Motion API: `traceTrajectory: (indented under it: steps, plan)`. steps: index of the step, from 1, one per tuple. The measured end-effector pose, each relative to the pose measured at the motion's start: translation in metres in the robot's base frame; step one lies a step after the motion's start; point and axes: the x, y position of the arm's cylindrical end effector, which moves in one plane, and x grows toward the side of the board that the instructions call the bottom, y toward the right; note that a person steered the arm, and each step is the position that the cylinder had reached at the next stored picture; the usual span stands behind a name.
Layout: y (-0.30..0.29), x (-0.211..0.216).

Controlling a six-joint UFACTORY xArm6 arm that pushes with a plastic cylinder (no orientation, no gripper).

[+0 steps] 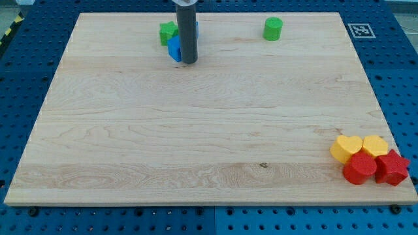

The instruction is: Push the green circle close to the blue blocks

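The green circle (273, 29) stands alone near the view's top edge of the worktop (196, 130), right of centre and well apart from the other blocks up there. The blue blocks (175, 48) lie to its left, partly hidden behind the rod; one blue block shows at the rod's left side, and a sliver of blue shows at the rod's right. A green block (168, 31) of unclear shape touches the blue one on its upper left. The rod carries no end effector, so there is nothing to open or close; the tip (189, 62) rests just beside the blue block, on its right. The push has apparently not begun. To do it well, the tip should travel clear of the blue blocks, pass around the green circle, and settle on its right side. A straight, centred push toward the view's left should then keep the circle from slipping off the tip. Two yellow blocks (356, 147) and two red blocks (375, 168) cluster at the lower right corner, out of the way.
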Motion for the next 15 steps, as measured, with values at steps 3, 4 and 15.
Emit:
traceTrajectory:
  steps: [3, 4, 15]
  plan:
    - [0.002, 0.016]
    - [0.002, -0.003]
    - [0.163, -0.112]
